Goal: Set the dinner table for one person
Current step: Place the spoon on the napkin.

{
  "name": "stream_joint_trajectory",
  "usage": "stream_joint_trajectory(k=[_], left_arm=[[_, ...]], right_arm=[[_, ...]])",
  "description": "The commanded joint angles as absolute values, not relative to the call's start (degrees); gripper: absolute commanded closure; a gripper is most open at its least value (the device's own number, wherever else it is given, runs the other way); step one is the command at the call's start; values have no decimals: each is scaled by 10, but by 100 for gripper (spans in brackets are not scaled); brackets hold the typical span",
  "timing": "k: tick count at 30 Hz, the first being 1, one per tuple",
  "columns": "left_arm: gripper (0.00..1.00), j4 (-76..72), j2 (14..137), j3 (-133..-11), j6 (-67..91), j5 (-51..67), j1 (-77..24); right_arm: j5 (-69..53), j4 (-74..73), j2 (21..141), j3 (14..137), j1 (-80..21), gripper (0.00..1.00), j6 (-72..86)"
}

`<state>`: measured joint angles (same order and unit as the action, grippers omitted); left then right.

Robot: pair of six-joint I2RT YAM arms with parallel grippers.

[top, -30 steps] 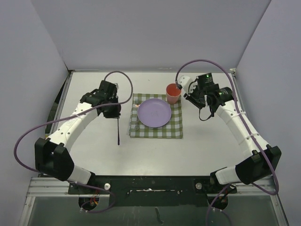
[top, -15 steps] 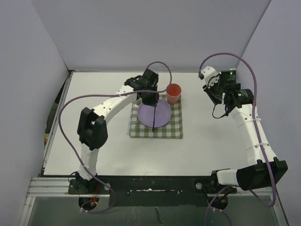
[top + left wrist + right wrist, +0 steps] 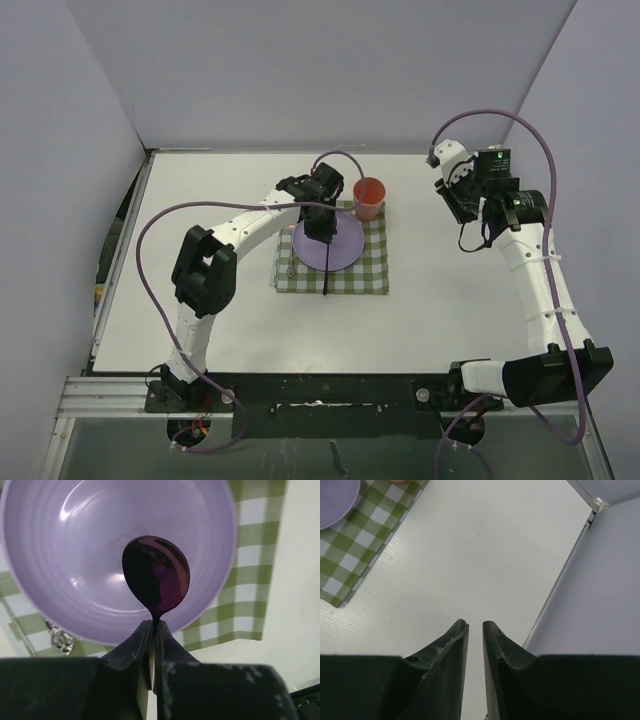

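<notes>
The dinner table (image 3: 200, 200) is a white top carrying a green-and-white checked cloth (image 3: 370, 270). On the cloth lie a lilac plate (image 3: 342, 248), a metal fork (image 3: 290, 262) left of it, and a red cup (image 3: 369, 197) at the far right corner. My left gripper (image 3: 318, 222) hangs over the plate, shut on the handle of a dark spoon (image 3: 325, 265). In the left wrist view the spoon's bowl (image 3: 156, 575) sits above the plate (image 3: 75, 555), straight ahead of the gripper (image 3: 152, 622). My right gripper (image 3: 450, 190) stands narrowly open and empty over bare table (image 3: 495, 540).
The table's metal-edged right side (image 3: 560, 575) and a grey wall run close beside the right gripper (image 3: 475, 624). Walls enclose the back and both sides. A corner of the cloth (image 3: 355, 545) shows at the upper left of the right wrist view.
The left arm swung right, carrying the spoon from left of the cloth to above the plate. The right gripper drew back from the cup toward the right rear.
</notes>
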<state>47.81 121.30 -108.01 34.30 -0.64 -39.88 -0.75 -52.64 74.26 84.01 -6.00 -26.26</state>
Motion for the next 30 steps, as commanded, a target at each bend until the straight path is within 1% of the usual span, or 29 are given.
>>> stream_joint_trajectory(k=[1,10,16,19,21,25,30], left_arm=[[100,460,1089,-1019,351,-33,-394],[100,429,951,-824,410,-53,-406],[100,439,911,-760,426,-85,-407],[100,446,931,-786,405,-114,-394],[100,457,953,-816,381,-113,-364],[100,435,992,-864,340,-55,-309],[100,461,1100,-1008,307,-27,-305]], right_arm=[[-21,-514,723,838,-60,80,-257],[-11,-526,691,800,-63,80,-282],[-46,-544,679,785,-70,80,-274],[-51,-546,679,773,-84,79,-265],[-47,-549,680,772,-98,79,-263],[-47,-553,678,781,-110,79,-260],[-45,-556,679,786,-111,80,-260]])
